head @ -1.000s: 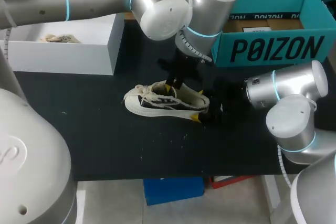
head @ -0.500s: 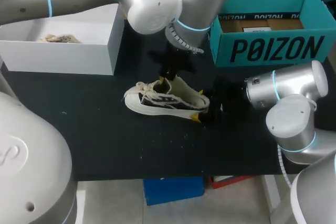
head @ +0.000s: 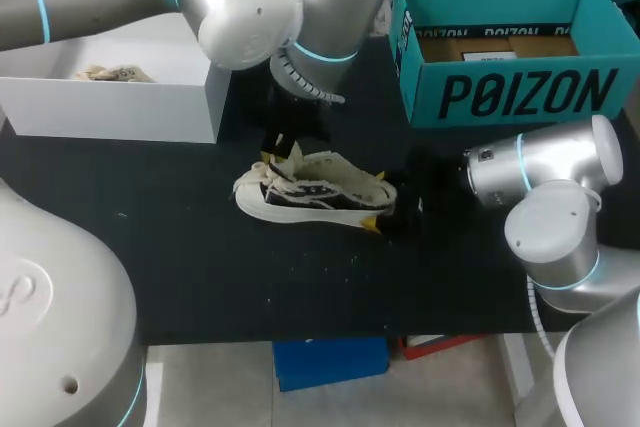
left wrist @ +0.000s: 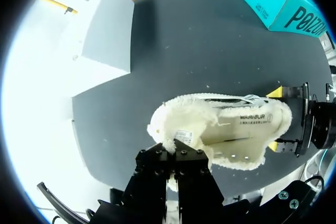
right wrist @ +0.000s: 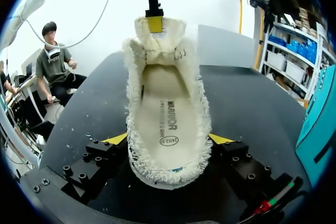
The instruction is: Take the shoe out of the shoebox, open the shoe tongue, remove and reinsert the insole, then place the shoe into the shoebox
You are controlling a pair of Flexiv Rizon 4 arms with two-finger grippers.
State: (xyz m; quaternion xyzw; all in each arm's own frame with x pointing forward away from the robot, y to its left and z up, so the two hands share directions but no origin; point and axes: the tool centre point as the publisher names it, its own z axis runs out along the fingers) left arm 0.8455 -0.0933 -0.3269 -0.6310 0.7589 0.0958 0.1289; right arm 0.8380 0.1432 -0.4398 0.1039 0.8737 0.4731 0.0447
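A cream and black low-top shoe (head: 315,190) lies on its sole in the middle of a black table (head: 200,247), outside the teal shoebox (head: 520,97) that stands open at the far right. A white box (head: 120,107) sits at the far left.

The right gripper (right wrist: 168,139) clamps the heel, one yellow tip pressed to each side. The left gripper (left wrist: 172,148) reaches down over the laces, its fingers pinched together on the fuzzy tongue (right wrist: 156,43) and holding it up and forward toward the toe. The shoe's mouth gapes wide, and the printed insole (right wrist: 165,114) lies flat inside, not yet lifted.

The risks lie in the two grips. The pinch takes only the tongue's soft edge, so the tongue could slip free and flop back over the opening. Too strong a pull could drag the heel out from the right gripper or tip the shoe. Loose laces beside the left fingers could also snag.
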